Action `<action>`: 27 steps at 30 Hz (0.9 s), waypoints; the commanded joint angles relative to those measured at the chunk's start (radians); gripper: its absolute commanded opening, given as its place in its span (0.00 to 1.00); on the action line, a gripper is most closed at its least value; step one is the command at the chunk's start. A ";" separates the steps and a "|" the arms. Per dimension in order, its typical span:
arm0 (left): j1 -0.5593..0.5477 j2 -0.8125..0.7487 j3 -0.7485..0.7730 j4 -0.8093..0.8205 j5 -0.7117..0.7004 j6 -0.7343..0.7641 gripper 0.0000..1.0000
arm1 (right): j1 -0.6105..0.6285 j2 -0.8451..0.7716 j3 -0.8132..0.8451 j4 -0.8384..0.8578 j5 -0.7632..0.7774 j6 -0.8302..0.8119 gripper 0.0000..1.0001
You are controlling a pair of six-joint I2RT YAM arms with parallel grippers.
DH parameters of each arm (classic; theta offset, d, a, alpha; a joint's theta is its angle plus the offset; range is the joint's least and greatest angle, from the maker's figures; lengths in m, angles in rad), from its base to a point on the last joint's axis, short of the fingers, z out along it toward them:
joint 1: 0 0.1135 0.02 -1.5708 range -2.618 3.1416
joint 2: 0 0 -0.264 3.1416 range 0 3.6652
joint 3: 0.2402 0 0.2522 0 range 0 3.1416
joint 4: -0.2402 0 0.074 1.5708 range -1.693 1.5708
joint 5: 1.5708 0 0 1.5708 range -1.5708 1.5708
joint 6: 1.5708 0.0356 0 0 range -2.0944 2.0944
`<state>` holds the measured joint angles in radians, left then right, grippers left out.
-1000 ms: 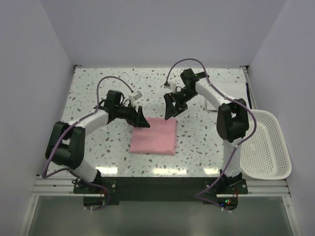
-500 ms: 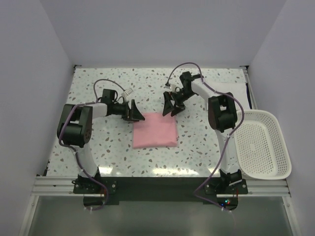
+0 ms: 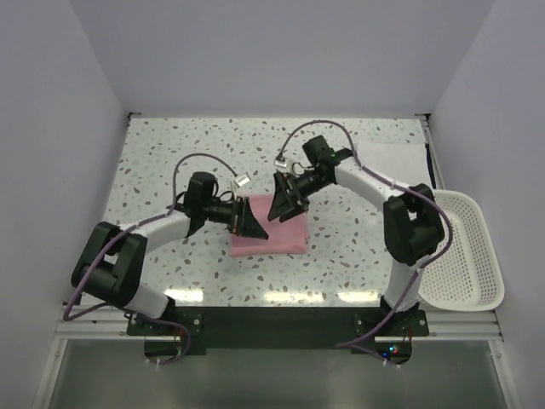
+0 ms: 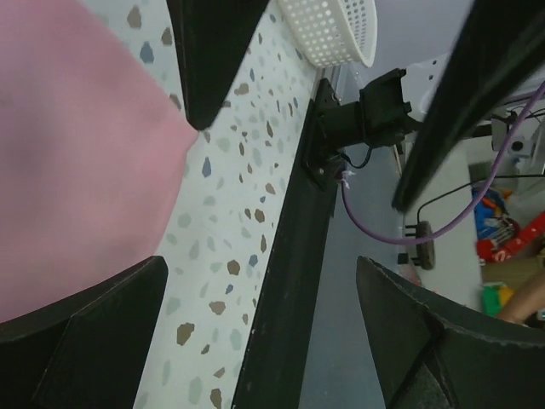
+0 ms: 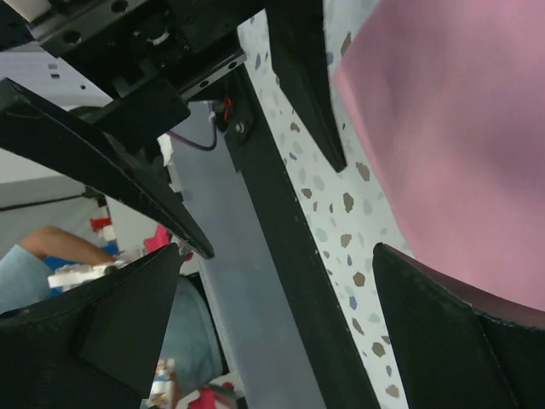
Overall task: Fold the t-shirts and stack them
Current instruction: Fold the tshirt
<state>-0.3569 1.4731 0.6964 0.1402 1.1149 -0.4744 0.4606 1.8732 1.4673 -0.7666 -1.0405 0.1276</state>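
Table (image 3: 153, 162): the speckled top is spreading out under both grippers and carrying everything except the basket.
Basket (image 3: 460, 256): one white perforated basket is sitting well off to the right of the right gripper (image 3: 283, 203), past that arm's elbow. It is hanging at the table's right edge, well apart from the cloth.
Pink t-shirt (image 3: 285, 237): one, lying flat as a folded block directly beneath and between the two grippers. It is close to square, with its edges running square to the table; which side is longer I cannot tell, as the grippers are hiding the far edge.
White t-shirt (image 3: 407, 153): one folded rectangle is lying behind and to the right of the right gripper, its long side running across the table, and the right arm is partly crossing it.
Left gripper (image 3: 253, 226): it is hanging over the pink shirt's left part, fingers spread wide with nothing between them.
Right gripper: it is hanging over the far part of the pink shirt, facing the left one, fingers likewise wide apart and gripping nothing. Whether either one's tips are touching the cloth I cannot tell.
In the way: only the grippers themselves are standing over the pink shirt.
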 commanded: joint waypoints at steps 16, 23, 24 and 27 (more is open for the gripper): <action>0.167 0.281 0.005 -0.212 0.023 0.209 0.97 | -0.076 0.190 -0.078 -0.102 0.059 -0.033 0.99; 0.020 0.049 -0.037 -0.225 0.042 0.160 0.98 | 0.064 0.066 -0.185 0.021 -0.018 0.124 0.99; 0.019 0.052 -0.050 -0.181 0.039 0.140 0.98 | 0.082 0.070 -0.199 0.080 -0.016 0.142 0.99; 0.041 0.134 -0.060 -0.179 0.011 0.157 0.98 | 0.084 0.134 -0.217 0.118 -0.001 0.137 0.99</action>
<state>-0.3416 1.5360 0.6621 -0.0483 1.1622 -0.3256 0.5571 1.9682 1.2743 -0.7273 -1.0431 0.2249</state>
